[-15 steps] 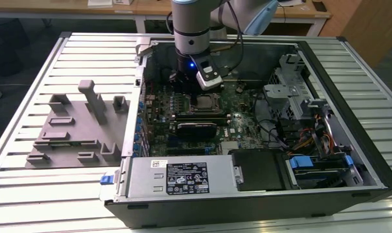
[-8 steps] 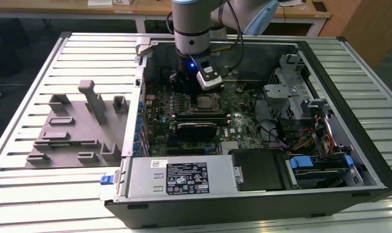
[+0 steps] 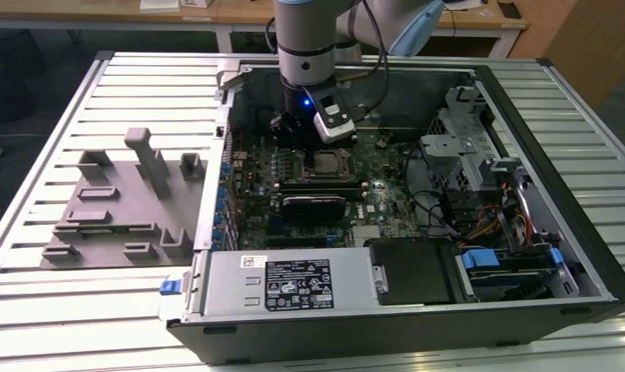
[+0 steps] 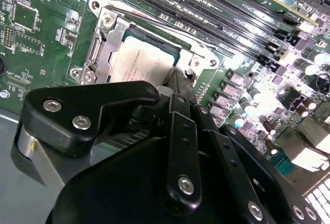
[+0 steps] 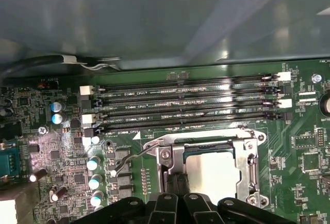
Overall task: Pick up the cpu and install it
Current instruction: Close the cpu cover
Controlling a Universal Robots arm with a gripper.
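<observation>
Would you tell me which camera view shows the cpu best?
The second wrist view: the cpu lies close up, its silver top plain within the socket frame. The first wrist view shows it under glare; the exterior view shows it as a tiny square.

**Slatted bench bears an open computer case and a grey fixture**

The bench [image 3: 43, 310] has a pale metal top of long ribbed slats that run across the exterior view. A black computer case [image 3: 395, 341] lies on its side on the bench, open face up. It covers the middle and the exterior view's right of the top. Just beside it, on the exterior view's left, sits a flat grey fixture plate [image 3: 105, 248] with upright blocks and posts.
</observation>
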